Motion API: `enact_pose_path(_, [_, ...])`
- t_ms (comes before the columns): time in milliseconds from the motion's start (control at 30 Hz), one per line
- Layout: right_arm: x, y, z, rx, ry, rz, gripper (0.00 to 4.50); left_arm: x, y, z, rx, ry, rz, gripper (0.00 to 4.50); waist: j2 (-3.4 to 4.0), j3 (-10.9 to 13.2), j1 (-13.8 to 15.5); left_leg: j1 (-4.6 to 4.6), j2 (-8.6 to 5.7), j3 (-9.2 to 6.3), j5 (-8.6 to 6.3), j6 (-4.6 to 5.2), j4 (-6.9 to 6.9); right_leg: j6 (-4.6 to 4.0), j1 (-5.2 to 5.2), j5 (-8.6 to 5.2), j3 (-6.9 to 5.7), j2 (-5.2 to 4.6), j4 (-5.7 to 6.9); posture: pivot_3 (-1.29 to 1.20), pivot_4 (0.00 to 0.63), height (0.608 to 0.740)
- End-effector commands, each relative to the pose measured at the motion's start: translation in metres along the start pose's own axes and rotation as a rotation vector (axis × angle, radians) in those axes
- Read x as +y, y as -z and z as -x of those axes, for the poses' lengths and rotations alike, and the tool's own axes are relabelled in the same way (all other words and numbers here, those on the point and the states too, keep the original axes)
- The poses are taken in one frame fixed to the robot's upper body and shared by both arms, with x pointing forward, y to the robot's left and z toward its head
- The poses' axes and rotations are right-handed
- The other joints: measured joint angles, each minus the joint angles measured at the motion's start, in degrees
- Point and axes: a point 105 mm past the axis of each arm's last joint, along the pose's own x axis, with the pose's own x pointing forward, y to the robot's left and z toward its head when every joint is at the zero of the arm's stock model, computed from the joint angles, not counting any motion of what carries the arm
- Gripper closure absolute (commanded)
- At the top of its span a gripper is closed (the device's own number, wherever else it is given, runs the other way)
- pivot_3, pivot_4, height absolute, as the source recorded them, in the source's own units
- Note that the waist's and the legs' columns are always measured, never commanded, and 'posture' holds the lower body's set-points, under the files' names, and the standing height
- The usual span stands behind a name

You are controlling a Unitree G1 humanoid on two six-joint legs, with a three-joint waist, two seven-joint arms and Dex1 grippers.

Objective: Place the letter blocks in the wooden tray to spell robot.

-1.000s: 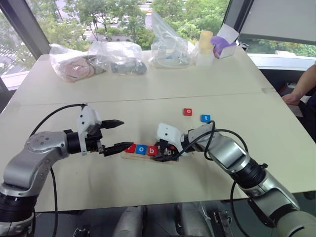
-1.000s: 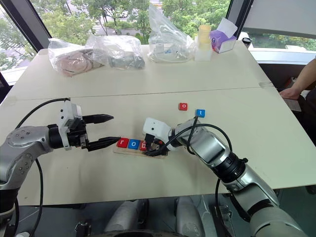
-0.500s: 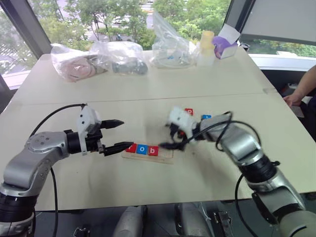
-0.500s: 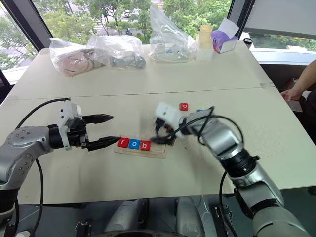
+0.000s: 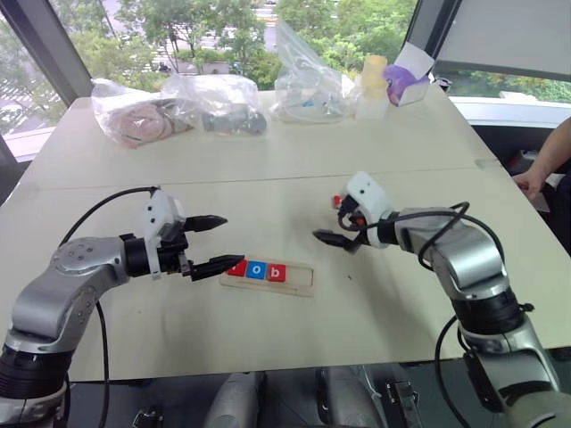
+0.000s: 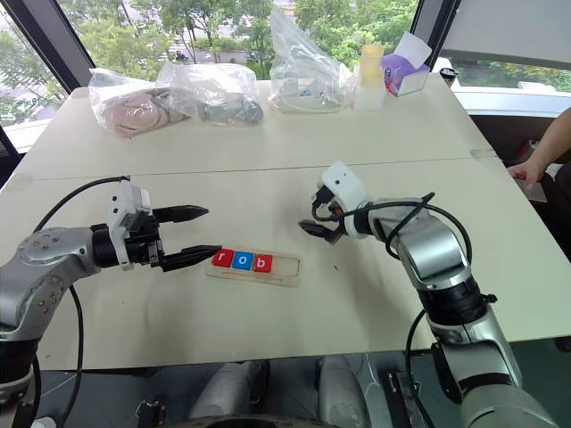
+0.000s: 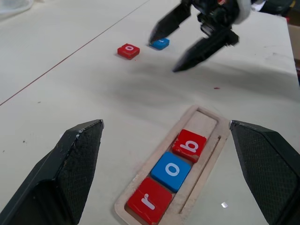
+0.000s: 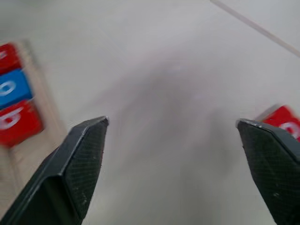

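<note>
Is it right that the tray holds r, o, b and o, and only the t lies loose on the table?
Not quite. The tray holds only r, o and b. The second o lies loose on the table beside the t. The left wrist view shows this.

this looks like an office or a test room on a high floor of a building. a big pale table (image 5: 375,143) made of two joined parts stands next to large windows (image 5: 205,27), and through them tree tops are visible from above. clear plastic bags (image 5: 178,105) with small items, a plastic bottle (image 5: 370,89) and a tissue box (image 5: 406,76) lie at the far edge. a person's arm (image 5: 546,160) rests at the side.
</note>
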Motion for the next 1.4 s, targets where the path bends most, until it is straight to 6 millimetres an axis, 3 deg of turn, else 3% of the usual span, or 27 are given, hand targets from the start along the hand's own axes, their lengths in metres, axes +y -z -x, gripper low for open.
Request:
enact_pose_path(33, [0.037,-0.009,-0.007,-0.033,-0.2,0.123,0.03,-0.003,0.0,0.002,0.017,0.036,-0.021,0.0,0.0,0.0,-0.5,0.0,0.01,0.0,0.0,0.0,0.0,0.0,0.0,0.0,0.0,0.01,0.0,0.0,0.15,0.74])
enact_pose_path(467, [0.043,0.006,-0.045,0.015,-0.281,0.33,0.03,-0.004,0.003,0.009,0.047,0.019,-0.019,0.0,0.0,0.0,-0.1,0.02,0.01,0.01,0.0,0.0,0.02,0.0,0.01,0.0,-0.01,0.04,0.0,0.0,0.15,0.74])
enact_pose_path(867, [0.042,-0.008,-0.055,-0.052,-0.255,0.296,0.03,-0.003,0.003,0.008,0.045,0.01,-0.022,0.0,0.0,0.0,-0.1,0.03,0.02,-0.02,0.01,-0.01,0.01,-0.01,0.0,0.01,-0.01,0.05,0.02,0.0,0.15,0.74])
enact_pose_path(1067, [0.045,-0.006,-0.05,-0.037,-0.28,0.305,0.03,-0.002,0.002,0.007,0.045,0.008,-0.024,0.0,0.0,0.0,-0.1,0.03,0.01,-0.02,0.01,-0.01,0.01,-0.01,0.0,0.01,-0.01,0.05,0.01,0.0,0.15,0.74])
enact_pose_path(1233, [0.01,-0.025,-0.033,-0.102,-0.134,0.211,0.03,0.0,0.002,0.007,0.041,0.003,-0.026,0.0,0.0,0.0,0.0,0.02,0.0,-0.02,0.01,-0.01,0.02,-0.01,0.01,0.01,-0.01,0.05,0.01,0.0,0.15,0.74])
enact_pose_path(1400, [-0.061,-0.04,-0.017,-0.154,0.278,0.011,0.03,0.001,0.003,0.005,0.031,-0.002,-0.023,0.0,0.01,0.0,-0.2,0.03,0.01,-0.02,0.01,-0.02,-0.01,-0.02,-0.02,0.01,0.0,0.04,0.03,0.0,0.15,0.74])
